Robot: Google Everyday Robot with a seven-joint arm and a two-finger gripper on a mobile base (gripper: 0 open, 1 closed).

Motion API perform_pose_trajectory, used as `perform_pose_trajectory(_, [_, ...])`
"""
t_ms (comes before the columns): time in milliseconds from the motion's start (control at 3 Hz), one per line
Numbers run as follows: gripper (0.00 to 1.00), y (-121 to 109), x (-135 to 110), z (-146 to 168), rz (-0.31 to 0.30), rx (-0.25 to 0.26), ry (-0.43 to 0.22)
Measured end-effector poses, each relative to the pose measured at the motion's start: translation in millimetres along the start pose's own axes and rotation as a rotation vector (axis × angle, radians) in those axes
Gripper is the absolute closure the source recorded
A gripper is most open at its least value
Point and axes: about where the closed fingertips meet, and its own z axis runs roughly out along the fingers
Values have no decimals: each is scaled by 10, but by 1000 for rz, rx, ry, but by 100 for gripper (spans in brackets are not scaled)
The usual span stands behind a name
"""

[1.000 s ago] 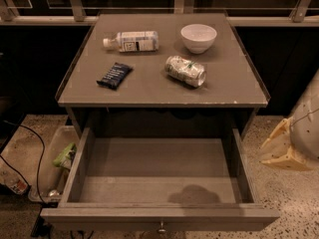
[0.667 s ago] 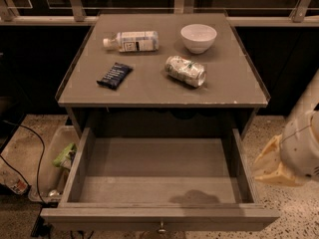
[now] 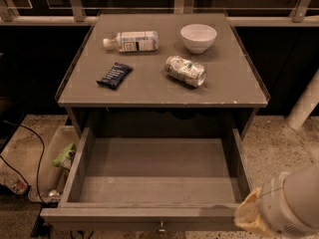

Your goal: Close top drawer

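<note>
Top drawer (image 3: 157,171): pulled fully out from under the surface (image 3: 149,91), floor bare, nothing inside. Front panel runs along the bottom edge of the camera view, with its knob (image 3: 161,228) at centre, just in frame.

Camera view, change: over the last second the arm has dropped from beside the drawer's right side down to its front right corner. The tool (image 3: 247,217) is now right at that corner, at the right end of the front panel. Contact cannot be confirmed. The tool is together; only a pale tan tip shows ahead of the white wrist.

Drawer itself has not shifted; it is as far out as before.

Reading: the approach looks nearly done and the push has not begun. Likely next is a press on the front panel toward the cabinet. A push at the corner, well off the knob, may skew the drawer on its runners.

On the surface, unmoved: bottle (image 3: 130,41) near the far left corner, bowl (image 3: 198,37) near the far right, can (image 3: 185,70) mid-right, dark packet (image 3: 114,75) toward the left edge.
</note>
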Motion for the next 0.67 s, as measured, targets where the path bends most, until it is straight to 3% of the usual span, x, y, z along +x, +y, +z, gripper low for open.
perform_pose_trajectory(667, [100,174,98,728,20,14,-105])
